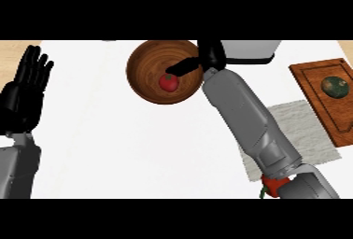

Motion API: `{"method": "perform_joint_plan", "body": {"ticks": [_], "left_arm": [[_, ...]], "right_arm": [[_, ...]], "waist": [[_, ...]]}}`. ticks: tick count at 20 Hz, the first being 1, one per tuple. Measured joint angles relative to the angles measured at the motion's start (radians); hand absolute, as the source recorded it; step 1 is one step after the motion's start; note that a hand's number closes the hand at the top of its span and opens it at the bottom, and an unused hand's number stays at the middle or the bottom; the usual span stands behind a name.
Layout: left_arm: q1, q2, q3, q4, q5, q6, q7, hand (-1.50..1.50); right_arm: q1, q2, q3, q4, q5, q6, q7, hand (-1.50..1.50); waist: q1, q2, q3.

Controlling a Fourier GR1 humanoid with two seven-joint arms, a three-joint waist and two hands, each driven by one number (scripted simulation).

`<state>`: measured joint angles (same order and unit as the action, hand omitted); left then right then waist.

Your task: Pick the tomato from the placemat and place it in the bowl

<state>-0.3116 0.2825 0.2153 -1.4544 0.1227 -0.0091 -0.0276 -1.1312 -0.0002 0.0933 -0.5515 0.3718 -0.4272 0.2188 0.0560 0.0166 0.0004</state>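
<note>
The wooden bowl (pixel 148 58) stands at the counter's far middle. A red tomato (pixel 168 83) lies inside it, toward its right side. My right hand (pixel 209 55) hangs over the bowl's right rim at the end of the forearm that crosses the view; its fingers (pixel 180 68) stretch out toward the tomato and end just above it, not wrapped round it. The grey-white placemat (pixel 303 123) lies at the right, partly under my right forearm. At the left edge my left hand (pixel 24 91) rests open, fingers up.
A wooden board (pixel 314 77) at the far right carries a dark green round thing (pixel 336 86). A small red item with a green stem (pixel 273 186) peeks from under my right forearm at the lower edge. A grey-white box (pixel 251 49) sits to the right of the bowl, at the far edge.
</note>
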Motion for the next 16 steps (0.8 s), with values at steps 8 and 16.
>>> {"method": "perform_joint_plan", "body": {"ticks": [8,16], "left_arm": [[0.013,0.01,0.016,-0.014,-0.002,0.015,0.024,0.0],[0.052,0.023,0.04,-0.031,0.014,-0.004,0.018,0.0]], "right_arm": [[0.037,-0.071,-0.142,-0.014,-0.079,-0.118,-0.121,-1.5],[0.183,-0.221,-0.27,-0.084,-0.21,0.019,-0.284,-1.5]], "waist": [[-0.034,-0.01,0.0],[-0.05,-0.014,0.0]]}}
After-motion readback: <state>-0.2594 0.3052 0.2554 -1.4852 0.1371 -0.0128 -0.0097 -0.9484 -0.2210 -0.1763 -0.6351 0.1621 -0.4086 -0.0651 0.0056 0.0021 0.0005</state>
